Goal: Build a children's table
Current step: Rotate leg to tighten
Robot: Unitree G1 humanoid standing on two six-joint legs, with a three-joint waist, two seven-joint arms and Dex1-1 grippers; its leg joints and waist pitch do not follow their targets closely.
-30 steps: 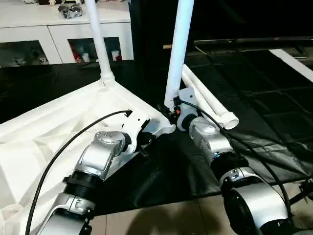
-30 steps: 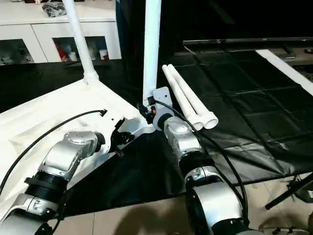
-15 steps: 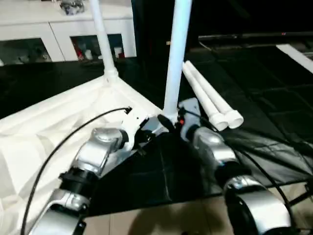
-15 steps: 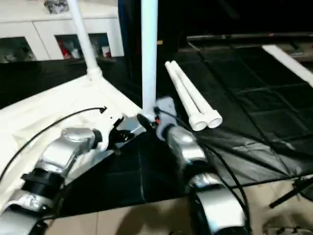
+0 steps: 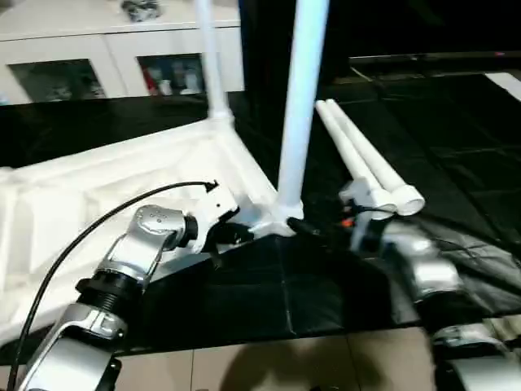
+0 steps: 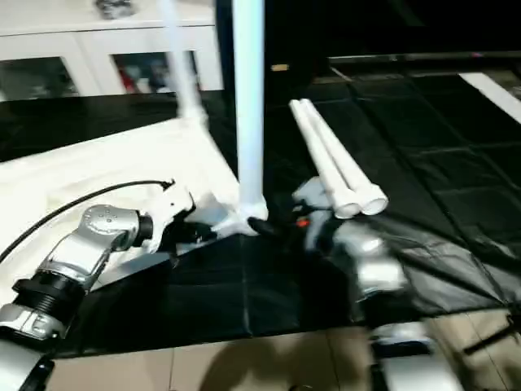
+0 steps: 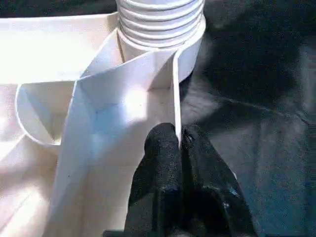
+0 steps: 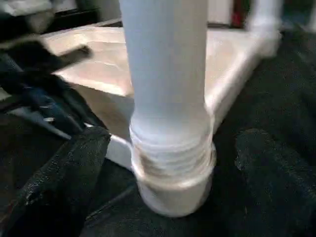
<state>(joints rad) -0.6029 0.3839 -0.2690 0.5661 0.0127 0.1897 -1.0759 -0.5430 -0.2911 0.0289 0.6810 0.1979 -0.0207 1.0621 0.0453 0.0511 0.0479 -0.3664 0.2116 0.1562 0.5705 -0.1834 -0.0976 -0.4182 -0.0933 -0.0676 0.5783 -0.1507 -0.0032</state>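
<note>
Black floor sheeting (image 5: 456,147) lies open beyond the right gripper (image 8: 168,163), whose fingers (image 8: 64,182) stand spread either side of an upright white leg (image 5: 299,114) threaded into the overturned tabletop (image 5: 98,187). Left gripper (image 7: 180,148) pinches the tabletop's rim beside that socket, forearm reaching forward. Two spare legs (image 5: 366,163) lie just beyond the right gripper.

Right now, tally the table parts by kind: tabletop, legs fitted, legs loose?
White ribbed plastic tabletop, upside down: 1
White tubular legs standing in corner sockets: 2, near and far
White tubular legs lying loose on the black sheet: 2
Total: 5 parts
</note>
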